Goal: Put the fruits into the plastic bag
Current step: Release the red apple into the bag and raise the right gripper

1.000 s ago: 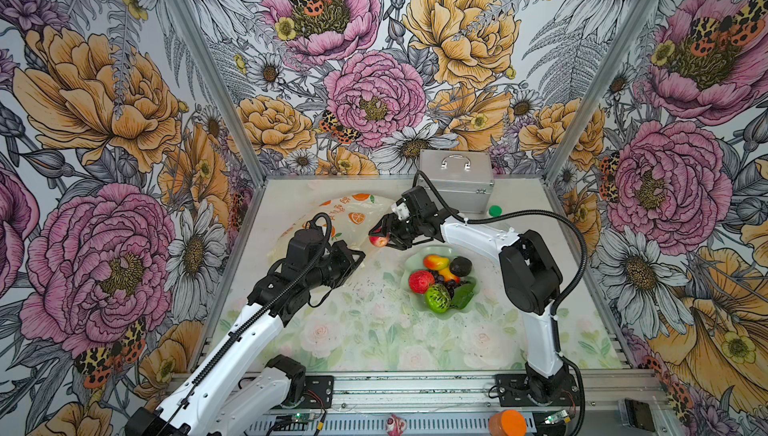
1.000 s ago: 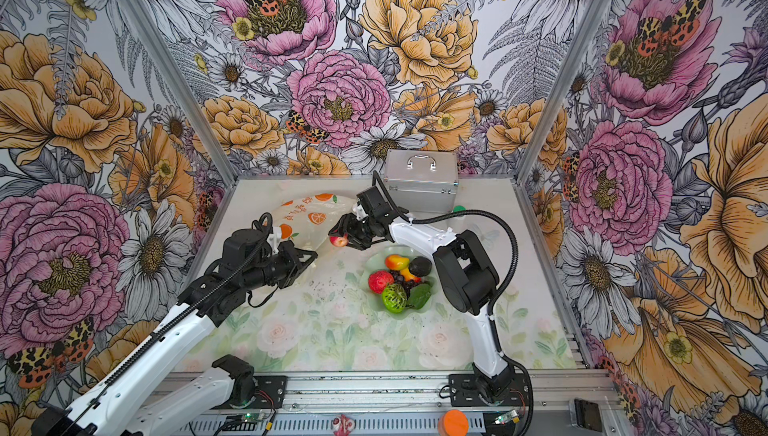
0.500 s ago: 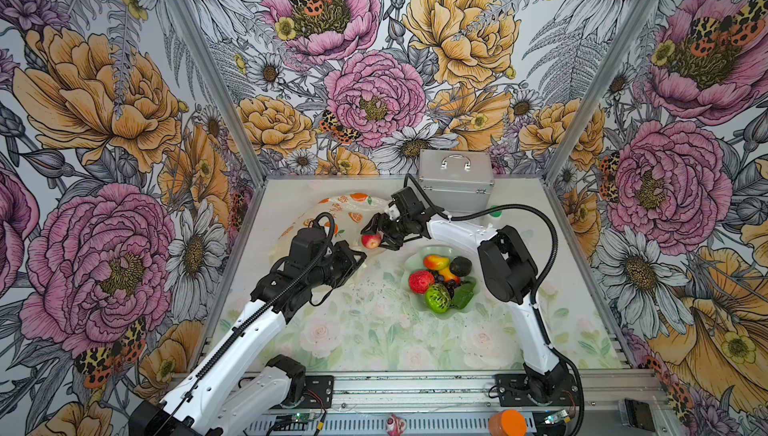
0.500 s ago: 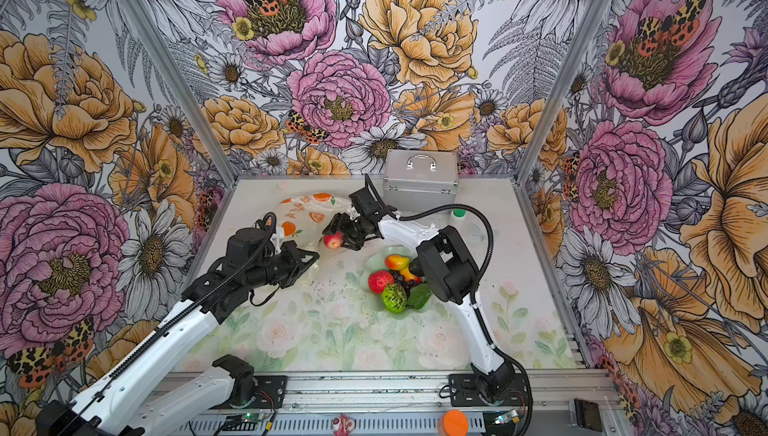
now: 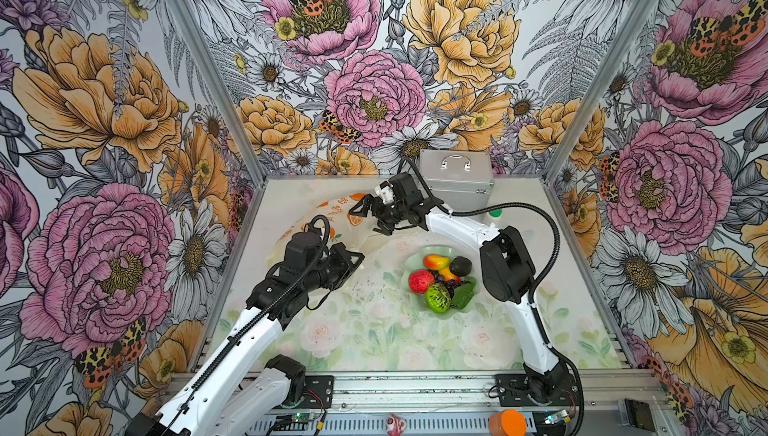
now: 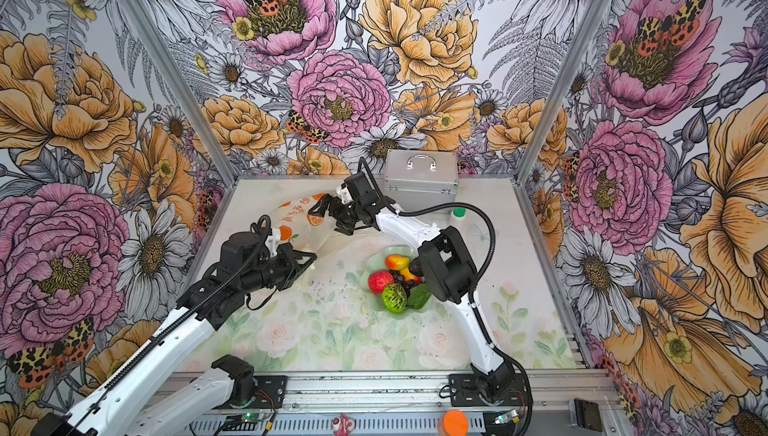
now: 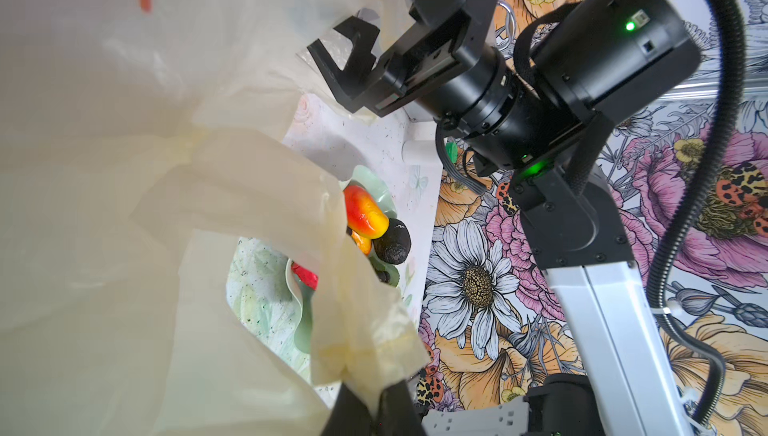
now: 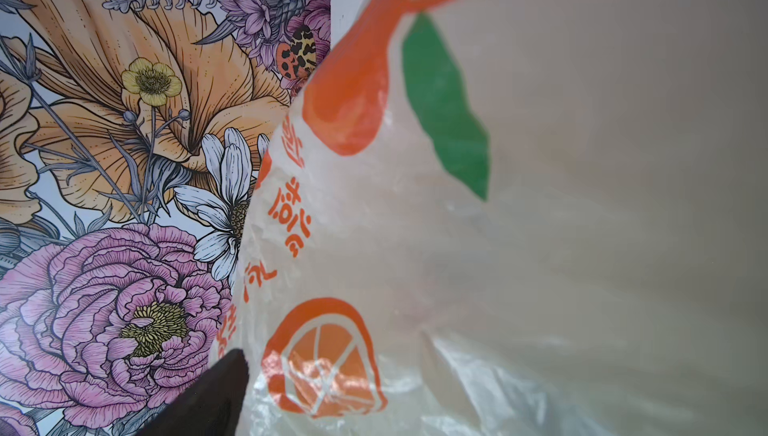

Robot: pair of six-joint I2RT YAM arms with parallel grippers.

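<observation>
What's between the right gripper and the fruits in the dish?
Under the right gripper lies the plastic bag, then bare tabletop up to the dish holding the fruits; nothing else, in both top views.

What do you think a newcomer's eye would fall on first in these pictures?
The loud floral walls surround everything. Next, the bright toy fruits piled in a pale green dish right of centre. Behind and left, the left tool pinches a handle of the plastic bag while the right tool hangs open over it.

- Centre right in a top view: the right arm [image 6: 446,272] hides half the avocado [image 6: 414,267] from you.
- Left wrist view: the plastic bag [image 7: 124,247] covers most of the strawberry [image 7: 305,277].
</observation>
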